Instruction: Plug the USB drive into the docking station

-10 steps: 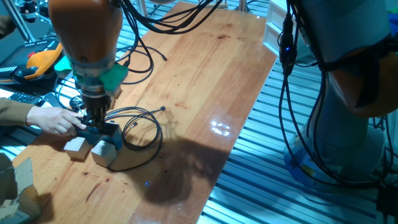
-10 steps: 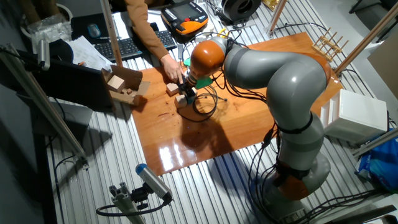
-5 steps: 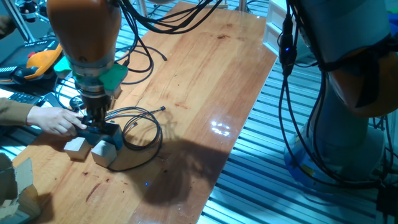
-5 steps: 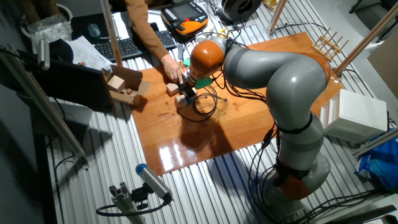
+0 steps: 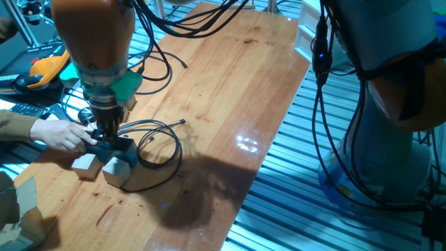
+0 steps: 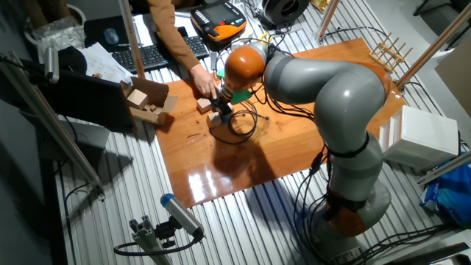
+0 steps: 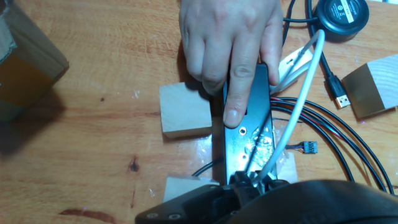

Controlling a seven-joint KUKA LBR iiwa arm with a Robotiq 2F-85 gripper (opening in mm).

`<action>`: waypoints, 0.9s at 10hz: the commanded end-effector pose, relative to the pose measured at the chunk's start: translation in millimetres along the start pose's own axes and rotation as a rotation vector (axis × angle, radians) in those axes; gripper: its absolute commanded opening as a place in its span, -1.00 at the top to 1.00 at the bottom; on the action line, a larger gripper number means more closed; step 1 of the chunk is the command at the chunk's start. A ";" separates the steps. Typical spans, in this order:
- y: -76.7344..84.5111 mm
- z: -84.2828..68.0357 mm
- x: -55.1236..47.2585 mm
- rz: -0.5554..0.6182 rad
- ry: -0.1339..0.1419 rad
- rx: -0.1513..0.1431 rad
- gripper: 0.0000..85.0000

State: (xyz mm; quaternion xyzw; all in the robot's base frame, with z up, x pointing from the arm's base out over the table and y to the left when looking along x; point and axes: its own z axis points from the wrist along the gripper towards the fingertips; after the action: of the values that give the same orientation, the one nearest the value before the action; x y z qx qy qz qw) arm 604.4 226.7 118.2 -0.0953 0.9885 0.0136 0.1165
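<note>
The docking station [image 7: 244,134] is a flat dark box lying lengthwise on the wooden table, also seen in one fixed view as the docking station [image 5: 117,146]. A person's hand [image 7: 230,43] presses down on its far half with one finger. My gripper [image 7: 252,181] sits at the dock's near end with its fingers close together on a small dark piece, the USB drive [image 7: 244,179], which is mostly hidden. From the side my gripper [image 5: 104,136] stands upright over the dock, next to the person's hand [image 5: 61,134]. In the other fixed view, my gripper [image 6: 221,107] is at the same spot.
Pale wooden cubes [image 7: 185,110] [image 7: 185,185] flank the dock's left side, with another cube [image 7: 373,87] at the right. A white cable [image 7: 298,93] arcs over the dock. Black cables [image 5: 162,143] loop to the right, and a round black puck [image 7: 342,11] lies beyond. A cardboard box [image 7: 28,62] stands at the left.
</note>
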 end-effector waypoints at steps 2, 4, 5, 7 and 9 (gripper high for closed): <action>-1.1 0.6 -0.2 -0.001 -0.002 0.001 1.00; -1.8 0.5 -0.1 -0.002 -0.005 -0.006 1.00; -1.4 -1.6 -0.4 -0.003 0.003 -0.011 1.00; 0.5 -6.8 -0.7 -0.002 0.014 -0.027 1.00; 2.3 -6.6 -1.1 -0.011 -0.017 -0.017 1.00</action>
State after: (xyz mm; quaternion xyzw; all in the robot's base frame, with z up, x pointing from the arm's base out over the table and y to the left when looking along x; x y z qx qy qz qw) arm 603.5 229.4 125.4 -0.1006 0.9867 0.0259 0.1249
